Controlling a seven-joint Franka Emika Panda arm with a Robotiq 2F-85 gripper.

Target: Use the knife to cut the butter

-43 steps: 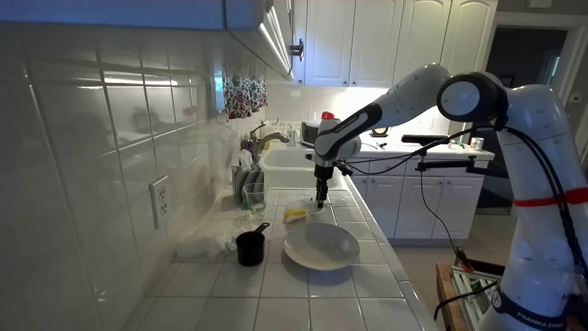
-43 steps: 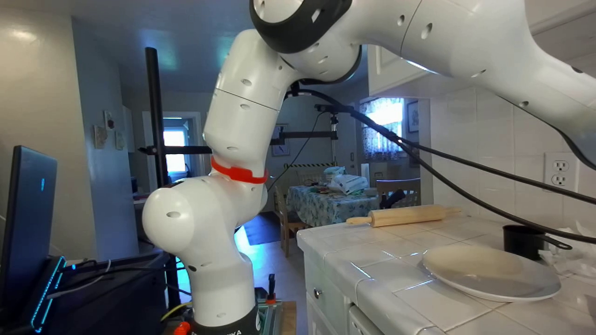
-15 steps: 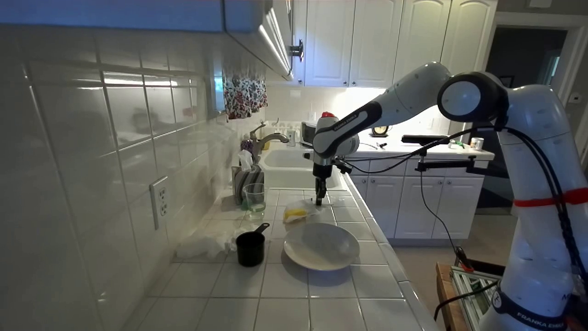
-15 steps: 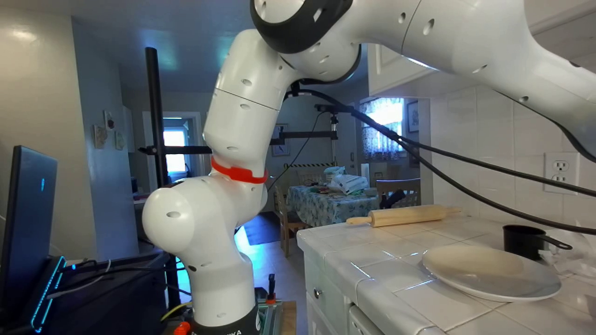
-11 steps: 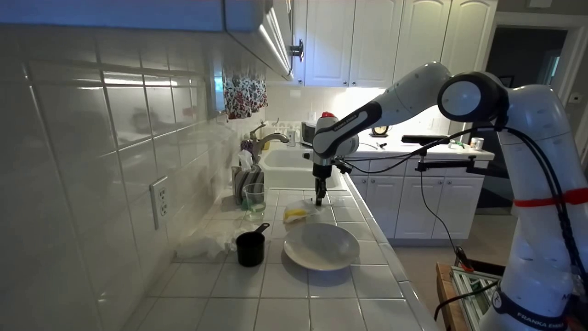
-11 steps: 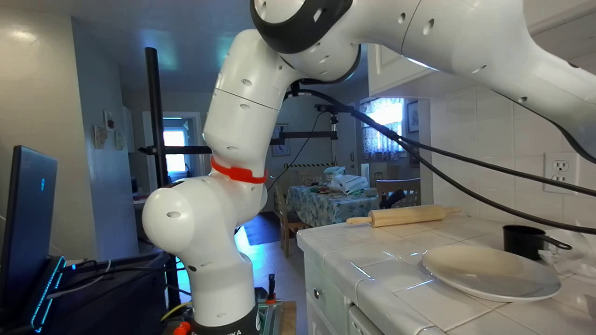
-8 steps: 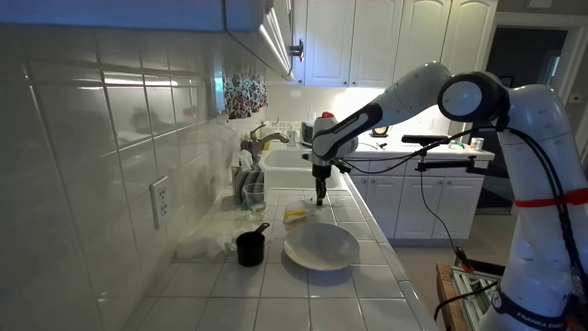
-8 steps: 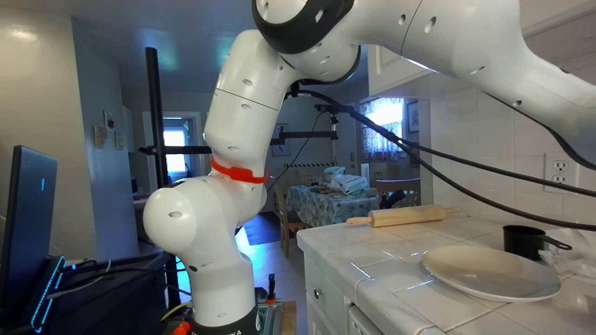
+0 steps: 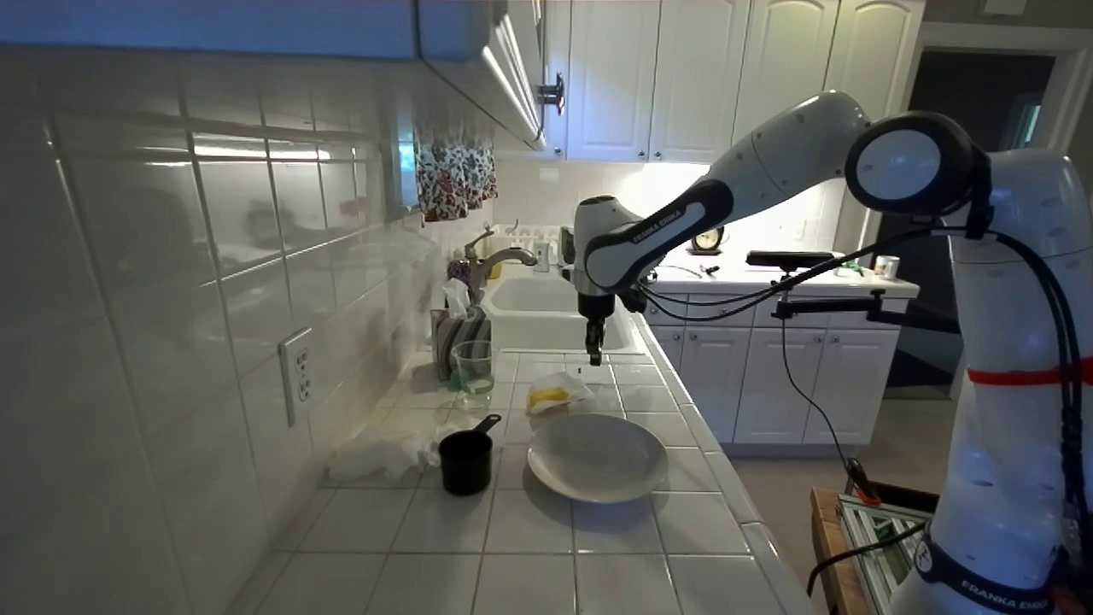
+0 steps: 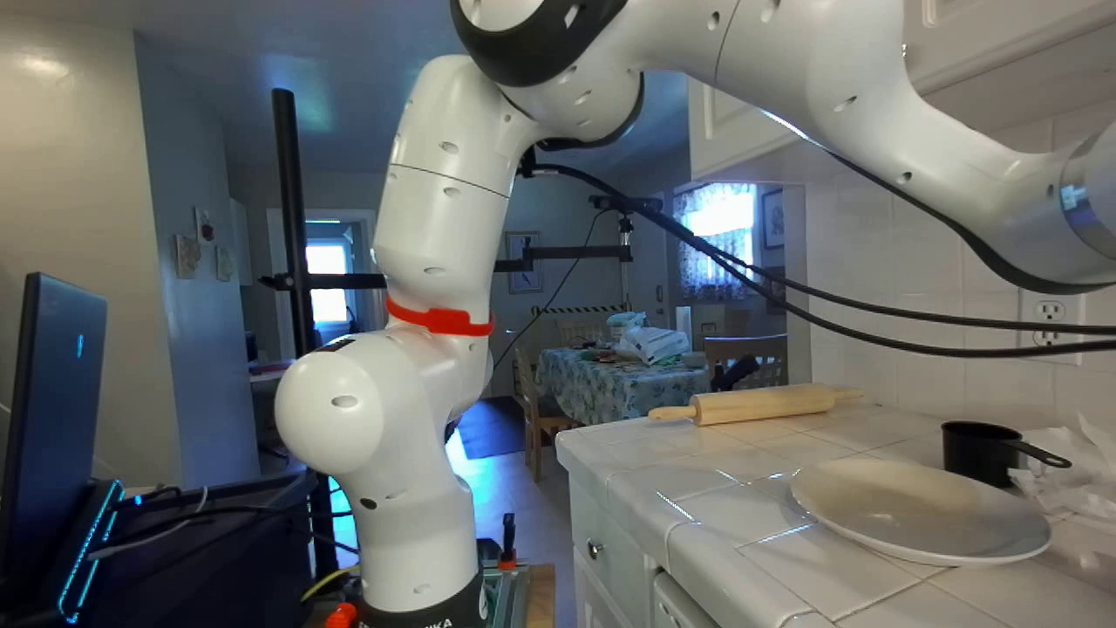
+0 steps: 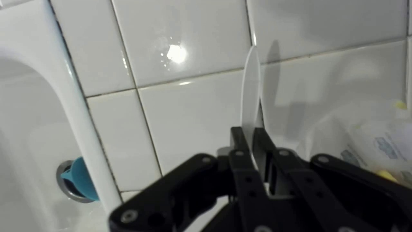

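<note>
In the wrist view my gripper is shut on a pale, see-through plastic knife. The blade points away from the fingers, and its shadow falls on the tiles beside it, apart from it. In an exterior view the gripper points down, a little above the counter beyond the butter; the knife is hard to make out there. The butter, a small yellow block, lies on a crumpled wrapper. At the wrist view's right edge the wrapper shows, with only bits of yellow butter visible.
A white plate and a black measuring cup stand nearer that camera. Beyond are a clear cup, a striped tissue box and the sink. A rolling pin lies at the counter's far end.
Since half a second ago my gripper has risen off the counter area. The elbow has lifted. Butter, plate and cup have stayed put.
</note>
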